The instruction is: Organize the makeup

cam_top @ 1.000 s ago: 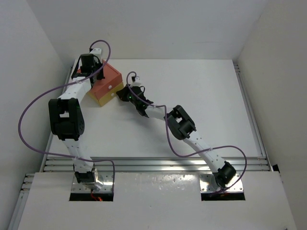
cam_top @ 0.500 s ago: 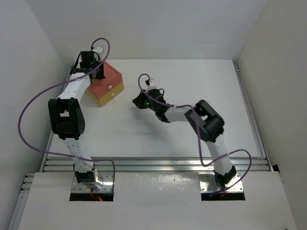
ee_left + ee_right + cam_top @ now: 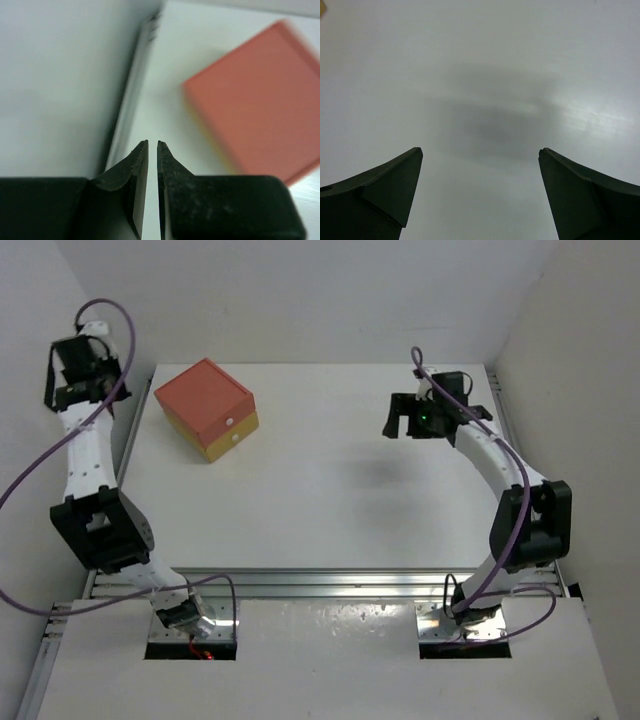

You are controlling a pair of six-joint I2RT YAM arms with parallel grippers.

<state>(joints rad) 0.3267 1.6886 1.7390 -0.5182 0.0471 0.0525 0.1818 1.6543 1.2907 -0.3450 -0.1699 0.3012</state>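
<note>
- While the orange box (image 3: 206, 408) sat on the table (image 3: 330, 500), the left gripper (image 3: 152, 145) was held barely parted, nothing gripped.
- The right gripper (image 3: 480, 151) was spread wide, likewise empty.

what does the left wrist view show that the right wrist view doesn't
Only the left wrist view: the rail at the table's edge, the wall, and the left gripper, its fingers a narrow slit apart with nothing between them. Only the right wrist view: the right gripper, jaws wide open, above a soft shadow. Both: the white table, the box, and no makeup in sight.
</note>
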